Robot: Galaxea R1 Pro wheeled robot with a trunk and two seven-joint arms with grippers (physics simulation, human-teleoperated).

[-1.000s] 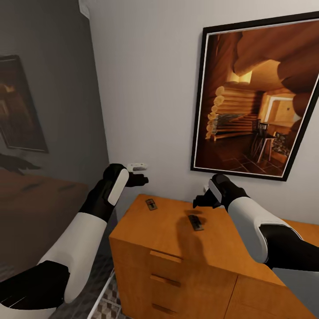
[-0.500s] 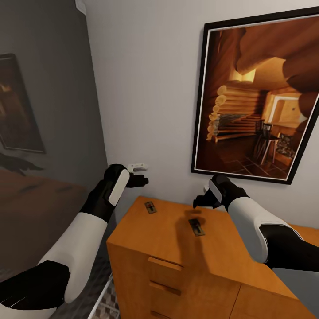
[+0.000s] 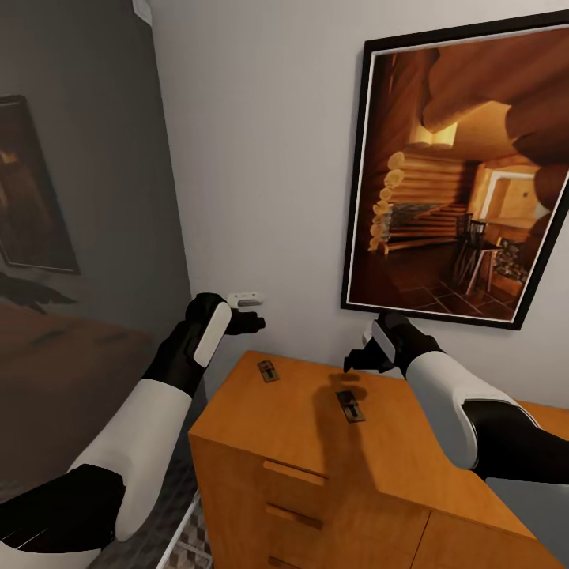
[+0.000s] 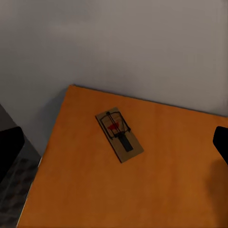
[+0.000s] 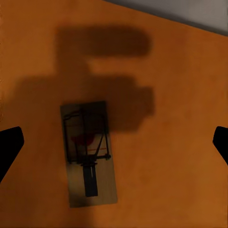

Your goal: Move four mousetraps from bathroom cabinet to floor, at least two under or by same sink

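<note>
two mousetraps on the orange-brown cabinet, both grippers above it

two mousetraps lie flat on top of an orange-brown wooden cabinet [image 3: 316, 427] with stacked drawer handles on its front. the far mousetrap [image 3: 269, 371] sits near the cabinet's back left corner, close to the white wall [image 3: 261, 158]; in the left wrist view it [image 4: 119, 134] lies at an angle to the cabinet edges, its dark metal parts and a small red mark facing up. the near mousetrap [image 3: 350, 406] rests nearer the middle of the top, inside the shadow cast by the right arm; in the right wrist view it [image 5: 89, 152] lies flat under that shadow.

the right gripper [image 3: 356, 359] hangs above the near mousetrap, not touching it, and its dark fingertips [image 5: 9, 145] sit at opposite edges of the right wrist view, so the jaws are spread wide and empty. the left gripper [image 3: 249, 316] is held above the cabinet's left back corner, apart from the far mousetrap; its jaws are spread too and hold nothing.

a large framed picture [image 3: 466, 174] of a log interior hangs on the wall behind the cabinet. a strip of cube-patterned floor [image 3: 190, 545] shows beside the cabinet's left side.
</note>
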